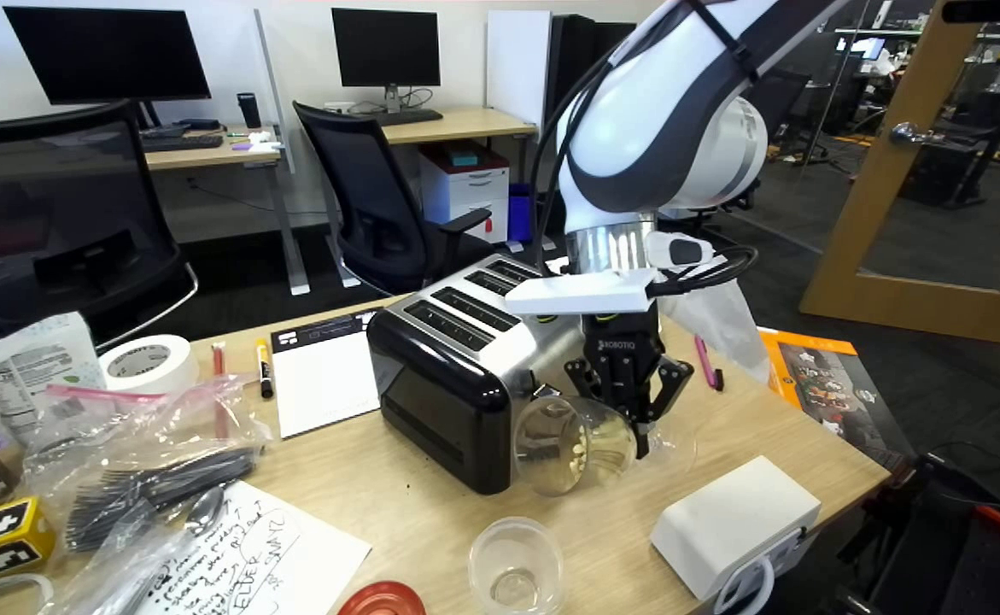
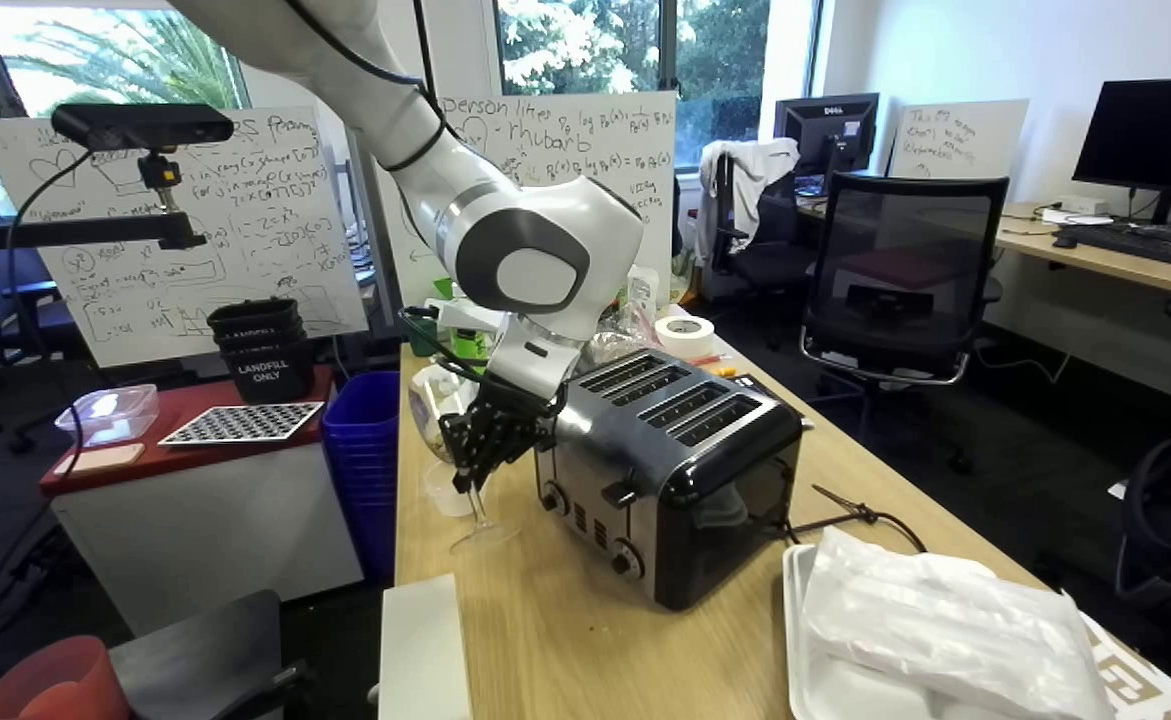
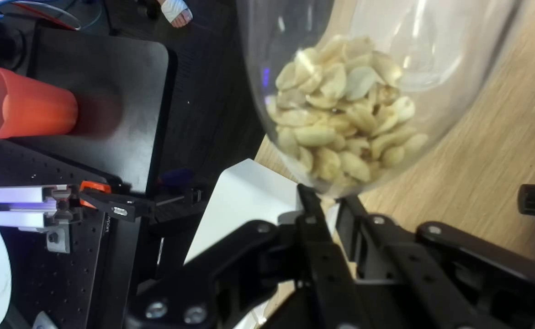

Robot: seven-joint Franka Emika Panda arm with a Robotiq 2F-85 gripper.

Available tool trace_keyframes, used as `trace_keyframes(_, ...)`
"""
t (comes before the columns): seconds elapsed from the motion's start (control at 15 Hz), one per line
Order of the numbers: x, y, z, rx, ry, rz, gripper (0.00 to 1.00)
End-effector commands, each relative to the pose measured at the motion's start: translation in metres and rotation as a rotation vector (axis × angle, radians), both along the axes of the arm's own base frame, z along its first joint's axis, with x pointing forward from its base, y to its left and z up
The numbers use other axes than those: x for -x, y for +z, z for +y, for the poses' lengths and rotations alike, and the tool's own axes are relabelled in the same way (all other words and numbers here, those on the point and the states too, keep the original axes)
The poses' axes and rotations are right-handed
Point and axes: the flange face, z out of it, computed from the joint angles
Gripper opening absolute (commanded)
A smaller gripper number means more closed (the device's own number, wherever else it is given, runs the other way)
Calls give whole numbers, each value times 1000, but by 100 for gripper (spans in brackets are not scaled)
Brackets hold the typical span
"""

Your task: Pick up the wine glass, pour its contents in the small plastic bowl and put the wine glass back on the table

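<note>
Tilted wine glass (image 1: 546, 448) in hand (image 3: 329, 201), nuts (image 3: 340, 123) inside

From here: hand clamped round the stem (image 2: 479, 508), just under the nuts, glass at a slant above the table (image 1: 431, 521), near the toaster (image 1: 487, 350). Small plastic bowl (image 1: 517, 568) upright on the table, close to but not touching the glass; white box (image 1: 734, 525) nearby

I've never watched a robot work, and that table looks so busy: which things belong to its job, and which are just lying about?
Part of the job:
wine glass, held by the gripper
nuts inside it
small plastic bowl, for the pour
table, for the glass afterwards

Seemingly just lying about:
toaster
roll of tape
yellow cube
handwritten sheet
</note>
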Motion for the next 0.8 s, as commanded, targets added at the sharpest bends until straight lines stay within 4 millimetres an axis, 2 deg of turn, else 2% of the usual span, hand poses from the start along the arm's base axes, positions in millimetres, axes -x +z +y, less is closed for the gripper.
trace_keyframes(0.0,0,0,0,0,0,1,15)
trace_keyframes(0.6,0,0,0,0,0,1,15)
trace_keyframes(0.67,0,0,0,0,0,1,4)
trace_keyframes(0.73,0,1,1,0,-17,-1,4)
